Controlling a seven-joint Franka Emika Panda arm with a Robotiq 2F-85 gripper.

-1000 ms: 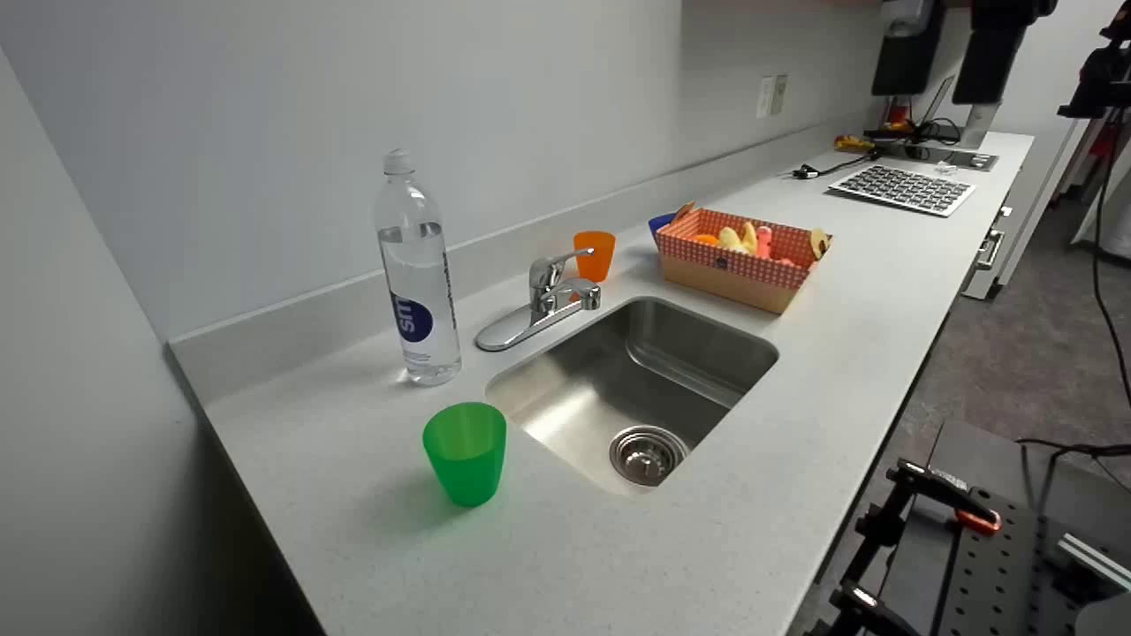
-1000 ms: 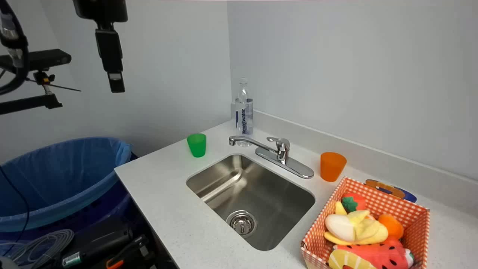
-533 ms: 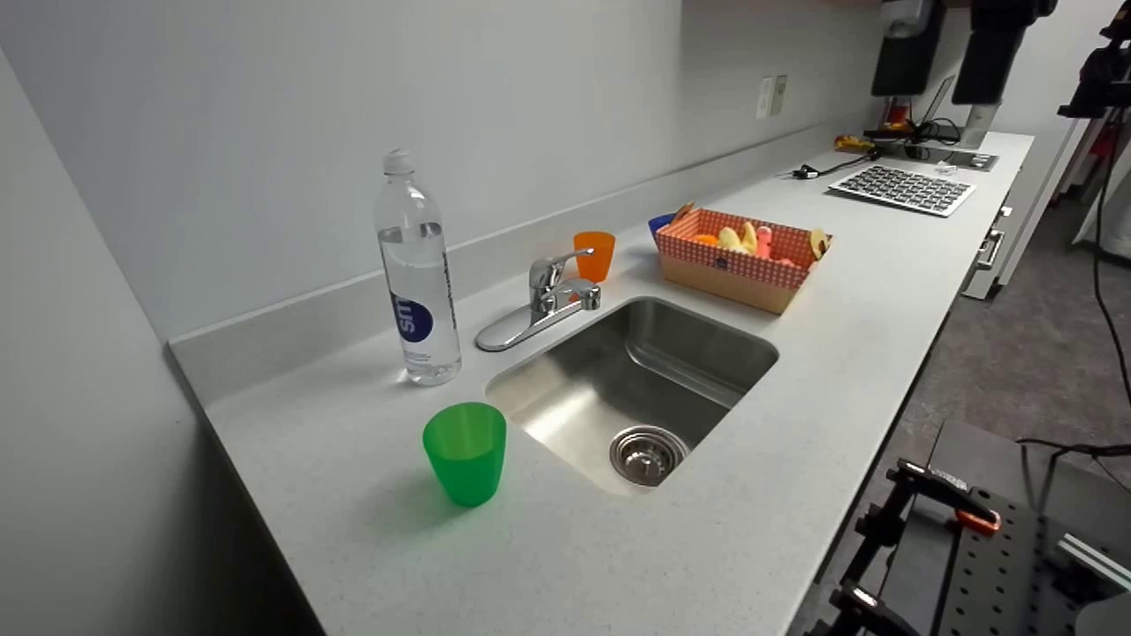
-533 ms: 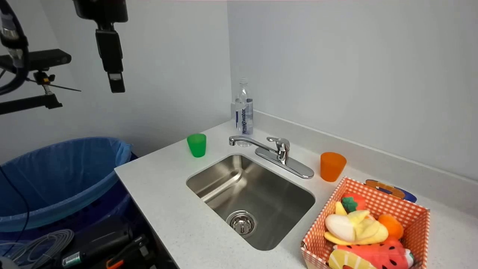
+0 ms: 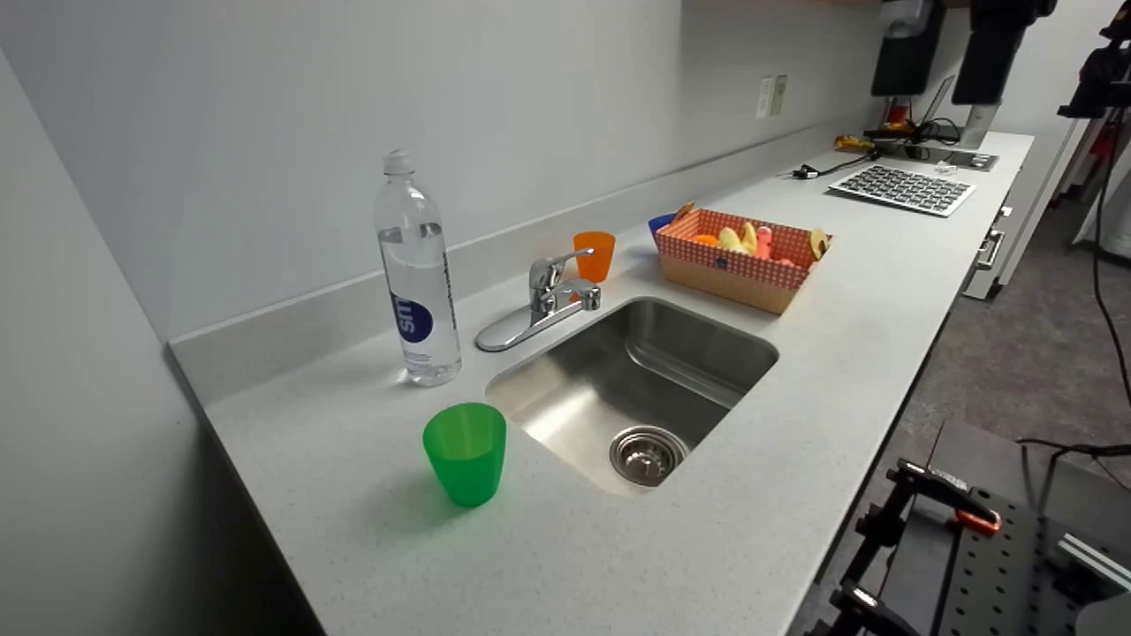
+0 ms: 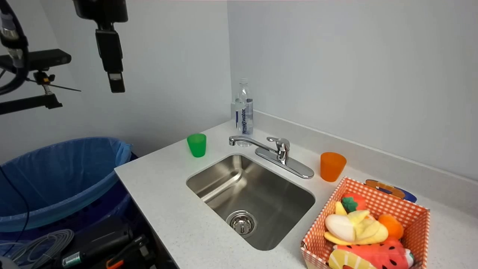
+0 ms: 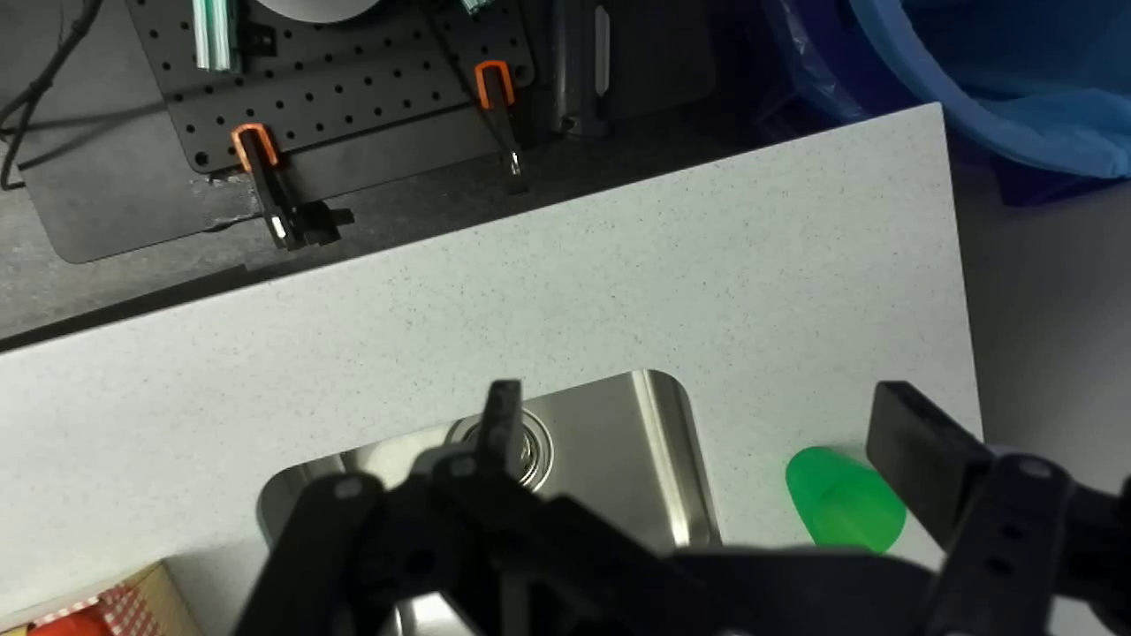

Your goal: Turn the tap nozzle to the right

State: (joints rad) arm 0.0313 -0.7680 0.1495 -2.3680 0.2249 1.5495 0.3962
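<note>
One chrome tap (image 6: 282, 152) to swing, one claw (image 7: 707, 406) spread wide

The tap stands between the sink (image 6: 274, 198) and the wall (image 6: 354, 74), its spout (image 6: 257, 143) reaching toward the end of the counter (image 6: 160, 186) where a green cup (image 6: 196, 145) sits. The claw hangs high and well apart from it, fingers (image 7: 923, 455) parted, holding nothing; the turn looks not yet made. Done well, the job likely means bringing the fingers together, then lowering them on the green cup's side of the spout, well out from its root, where a light push goes furthest. From there, a slow, level sweep toward the basket (image 5: 733, 281), judged rightward when facing the wall, should follow the spout's arc. Two hazards call for care: the handle (image 6: 274, 139) above, which a bump might lift to start the flow, and the bottle (image 5: 420, 291) near the approach side.
</note>
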